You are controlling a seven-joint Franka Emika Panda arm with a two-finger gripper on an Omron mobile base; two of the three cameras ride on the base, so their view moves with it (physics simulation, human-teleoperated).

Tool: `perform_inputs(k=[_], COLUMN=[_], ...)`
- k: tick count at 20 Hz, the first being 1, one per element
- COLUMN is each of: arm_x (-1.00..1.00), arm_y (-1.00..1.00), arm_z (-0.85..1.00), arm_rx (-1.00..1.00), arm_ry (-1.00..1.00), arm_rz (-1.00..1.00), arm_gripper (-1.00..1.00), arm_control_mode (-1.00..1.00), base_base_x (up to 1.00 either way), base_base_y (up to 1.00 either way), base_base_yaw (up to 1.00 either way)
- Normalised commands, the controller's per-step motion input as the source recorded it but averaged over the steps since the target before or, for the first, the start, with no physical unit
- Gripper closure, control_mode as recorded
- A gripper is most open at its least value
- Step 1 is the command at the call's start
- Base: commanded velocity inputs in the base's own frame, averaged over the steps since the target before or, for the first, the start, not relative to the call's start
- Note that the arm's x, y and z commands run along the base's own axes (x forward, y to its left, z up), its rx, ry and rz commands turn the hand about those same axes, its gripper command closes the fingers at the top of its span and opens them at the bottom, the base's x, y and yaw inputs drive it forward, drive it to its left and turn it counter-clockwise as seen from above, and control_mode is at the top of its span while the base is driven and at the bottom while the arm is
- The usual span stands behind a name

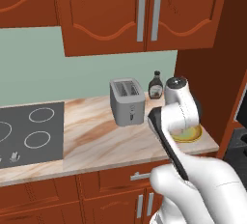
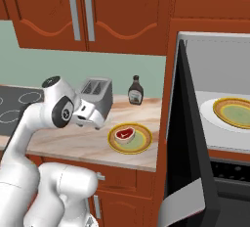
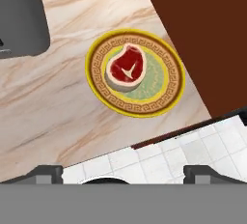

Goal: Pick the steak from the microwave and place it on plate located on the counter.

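Left of the plate point(image 3: 166, 95), tool point(image 3: 123, 172) hangs spread beside steak point(image 3: 126, 68).

No readable text anywhere. Small dark brown sauce bottle point(image 2: 135, 91) has a pale label, too blurred to read. Grey two-slot toaster point(image 1: 127, 101) front: tiny markings, illegible.

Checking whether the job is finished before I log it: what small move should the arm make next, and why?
Probably just lift the gripper a little further clear and stop. The steak already lies on the plate on the counter, and the fingers stand wide apart with nothing between them.
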Motion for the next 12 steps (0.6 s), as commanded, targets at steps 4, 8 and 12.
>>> perform_inputs(k=[4,8,12], arm_x=[-0.75,-0.68,-0.36], arm_y=[0.02,0.0,0.0], arm_z=[0.77,0.64,0.62], arm_rx=[0.08,0.14,0.11], arm_ry=[0.0,-0.03,-0.05], arm_rz=[0.21,0.13,0.01], arm_gripper=[-1.0,-1.0,-1.0], arm_control_mode=[-1.0,-1.0,-1.0], base_base_x=[0.0,0.0,0.0], base_base_y=[0.0,0.0,0.0], base_base_yaw=[0.0,0.0,0.0])
